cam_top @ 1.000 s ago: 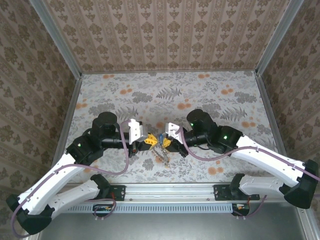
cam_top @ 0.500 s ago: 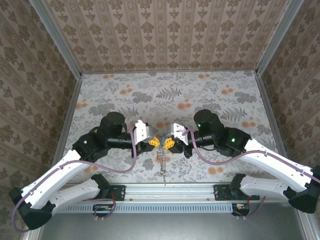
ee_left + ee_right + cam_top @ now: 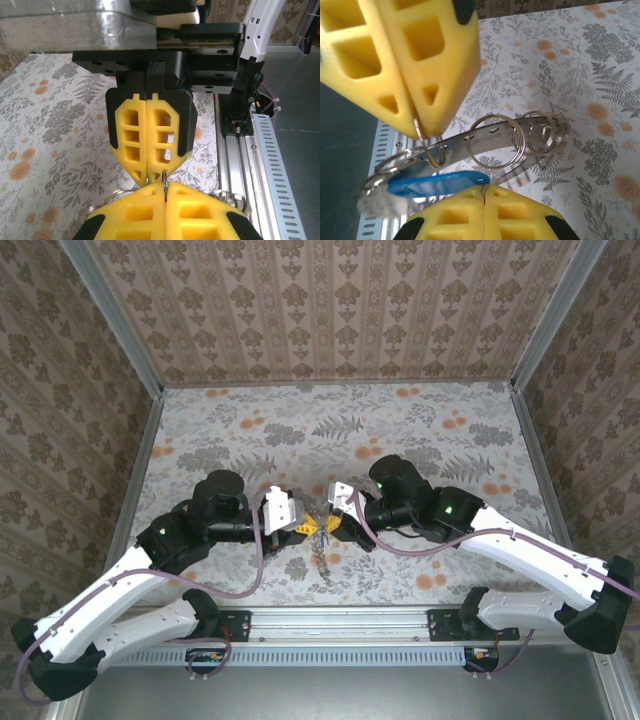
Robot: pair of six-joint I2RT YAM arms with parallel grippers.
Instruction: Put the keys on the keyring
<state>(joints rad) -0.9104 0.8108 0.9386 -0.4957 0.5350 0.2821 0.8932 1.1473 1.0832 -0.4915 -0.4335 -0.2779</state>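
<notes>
Keyring (image 3: 543, 134) and keys (image 3: 437, 182) hang between the two hands, over the flowered table (image 3: 580, 75). The left hand (image 3: 421, 131) is closed. Its yellow fingertips are pressed flat together and nip one wire ring of the bunch at their very end. The right hand (image 3: 484, 189) is closed too, its pads not quite meeting. A thin sliver of metal stands in the seam at its tip, and I cannot tell whether that is a ring or part of a key. The hands point tip to tip, close together. In the top view the left one sits at 9 o'clock of the bunch and the right one at 3 o'clock.

Outward from the tips, the right wrist view shows a bright blue plastic tag. It lies lengthwise at 12 o'clock of the right fingertips, touching them. Its far end reaches toward 9 o'clock, where more rings blur together.

Beyond it a flat silvery strip (image 3: 487, 137) with small holes runs from 8 o'clock up to 2 o'clock. Several split rings are threaded on it: a large one near the middle and a cluster of smaller ones at the 2 o'clock end.

From above, the keyring trails toward 6 o'clock as a thin silvery chain and ends short of the metal rail (image 3: 340, 622) at the table's near edge.
</notes>
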